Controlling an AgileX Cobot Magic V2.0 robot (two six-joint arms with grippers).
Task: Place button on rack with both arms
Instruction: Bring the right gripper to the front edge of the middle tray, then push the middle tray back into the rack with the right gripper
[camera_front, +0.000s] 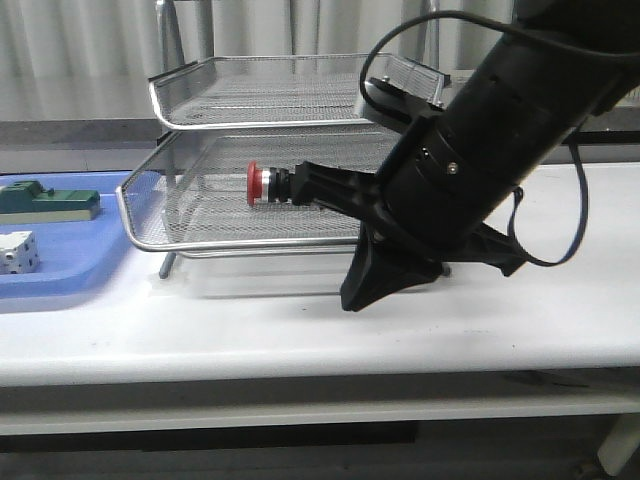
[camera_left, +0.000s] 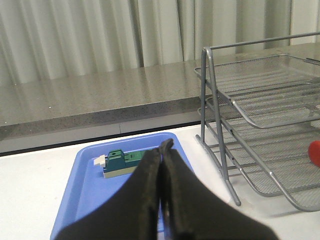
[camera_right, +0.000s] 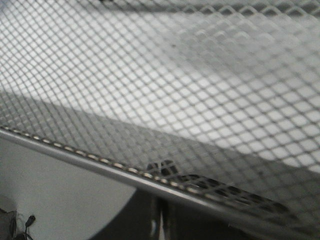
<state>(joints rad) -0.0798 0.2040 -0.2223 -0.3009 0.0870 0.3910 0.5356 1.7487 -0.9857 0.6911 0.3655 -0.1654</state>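
Front view, frame centre: right claw (camera_front: 300, 186) clenched on nothing; the button (camera_front: 268, 184), long axis level, red cap leading left, on the rack (camera_front: 170, 242)'s middle tray. Left claw (camera_left: 162, 150) pressed closed on nothing above the blue tray (camera_left: 75, 190), farther off.

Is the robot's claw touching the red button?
Not touching. In the front view the right gripper is closed on nothing, its dark fingers below and clear of the button, which lies on the rack.

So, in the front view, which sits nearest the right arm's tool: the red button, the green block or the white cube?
1. Button: close to the right tool, on the rack.
2. Green block: far left, on the blue tray.
3. White cube: leftmost, slightly farther.
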